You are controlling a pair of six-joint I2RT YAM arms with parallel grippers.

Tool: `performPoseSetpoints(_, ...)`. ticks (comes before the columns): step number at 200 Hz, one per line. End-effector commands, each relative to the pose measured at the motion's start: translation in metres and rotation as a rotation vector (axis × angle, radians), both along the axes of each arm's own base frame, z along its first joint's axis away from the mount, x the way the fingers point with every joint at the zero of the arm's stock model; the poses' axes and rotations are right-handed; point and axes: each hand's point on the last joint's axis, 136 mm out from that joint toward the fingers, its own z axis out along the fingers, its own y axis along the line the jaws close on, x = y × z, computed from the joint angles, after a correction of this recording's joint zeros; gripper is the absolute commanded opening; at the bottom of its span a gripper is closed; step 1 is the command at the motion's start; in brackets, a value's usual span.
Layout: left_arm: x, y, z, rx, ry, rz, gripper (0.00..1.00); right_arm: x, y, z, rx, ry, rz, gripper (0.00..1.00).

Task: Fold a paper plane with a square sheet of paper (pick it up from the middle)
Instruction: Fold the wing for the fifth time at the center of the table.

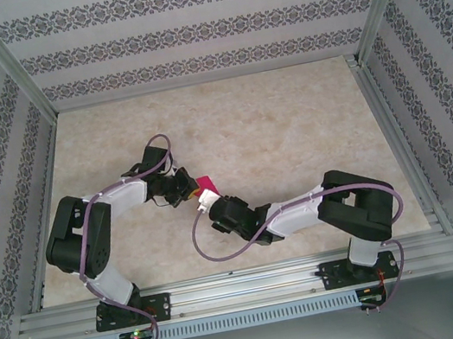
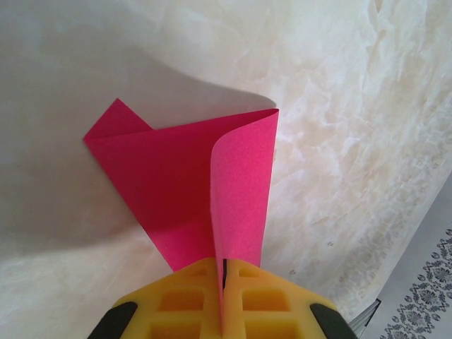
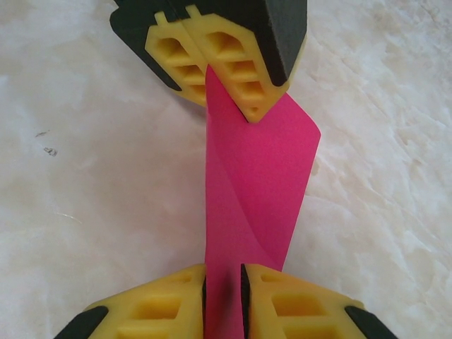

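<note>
Half-folded square sheet of paper [image 3: 265, 169] is near the table's [image 3: 85, 176] middle. Left end effector [image 2: 223, 274] is clamped on it, right end effector [image 3: 224, 286] slightly apart around it. I'd hold left firm and close right squarely on the crease.

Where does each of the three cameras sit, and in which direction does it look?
Top external: overhead at the near edge, looking down on the table; left arm, right arm show.
Left wrist: on left arm, facing the pink paper; left hand pinches it.
Right wrist: on right arm, facing left hand across the paper; right hand nearest.
Shared: the paper, in all three.
</note>
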Motion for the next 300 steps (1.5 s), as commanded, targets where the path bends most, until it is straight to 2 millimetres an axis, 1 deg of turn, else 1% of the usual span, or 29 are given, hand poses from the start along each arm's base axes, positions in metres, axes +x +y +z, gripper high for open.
performPoseSetpoints(1, 0.003, 0.001, 0.004, -0.007, 0.0, -0.006, 0.03, 0.003, 0.002, -0.001, -0.028, -0.013, -0.013, 0.19)
performPoseSetpoints(57, 0.005, 0.001, 0.007, -0.006, -0.003, -0.008, 0.03, 0.003, 0.001, -0.004, -0.044, -0.011, -0.015, 0.17)
performPoseSetpoints(82, 0.005, 0.001, 0.007, -0.006, -0.002, -0.008, 0.03, 0.003, 0.001, -0.004, -0.043, -0.006, -0.019, 0.12)
performPoseSetpoints(108, 0.004, 0.001, 0.007, -0.003, -0.002, -0.009, 0.03, 0.004, 0.002, -0.002, -0.027, -0.007, -0.023, 0.1)
performPoseSetpoints(127, 0.004, 0.002, 0.006, -0.001, -0.001, -0.008, 0.03, 0.004, 0.004, 0.001, -0.021, -0.006, -0.023, 0.1)
performPoseSetpoints(144, 0.004, 0.002, 0.005, 0.002, 0.0, -0.007, 0.04, 0.003, 0.005, 0.002, -0.013, 0.001, -0.022, 0.13)
performPoseSetpoints(162, 0.003, 0.002, 0.005, 0.003, 0.002, -0.008, 0.04, 0.002, 0.009, 0.009, 0.027, 0.003, -0.014, 0.16)
performPoseSetpoints(180, 0.003, 0.002, 0.004, 0.004, 0.004, -0.008, 0.04, 0.002, 0.011, 0.011, 0.041, 0.002, -0.007, 0.17)
performPoseSetpoints(208, 0.003, 0.002, 0.004, 0.001, 0.005, -0.008, 0.03, 0.003, 0.01, 0.004, 0.02, 0.009, -0.017, 0.14)
performPoseSetpoints(218, 0.002, 0.002, 0.005, 0.004, 0.004, -0.009, 0.04, 0.003, 0.009, 0.003, 0.024, 0.012, -0.018, 0.11)
performPoseSetpoints(242, 0.002, 0.003, 0.004, 0.008, 0.005, -0.01, 0.04, 0.001, 0.008, 0.002, 0.032, 0.022, -0.021, 0.08)
performPoseSetpoints(257, 0.002, 0.003, 0.003, 0.009, 0.006, -0.007, 0.06, 0.001, 0.007, 0.002, 0.034, 0.024, -0.025, 0.07)
performPoseSetpoints(269, 0.002, 0.003, 0.005, 0.009, 0.004, -0.008, 0.09, 0.001, 0.006, -0.001, 0.04, 0.037, -0.034, 0.03)
performPoseSetpoints(282, 0.001, 0.005, 0.008, 0.016, -0.004, -0.006, 0.18, -0.001, 0.006, -0.003, 0.067, 0.065, -0.035, 0.0)
performPoseSetpoints(300, -0.001, 0.012, 0.016, 0.055, -0.021, 0.003, 0.28, -0.002, 0.006, -0.004, 0.118, 0.116, -0.041, 0.0)
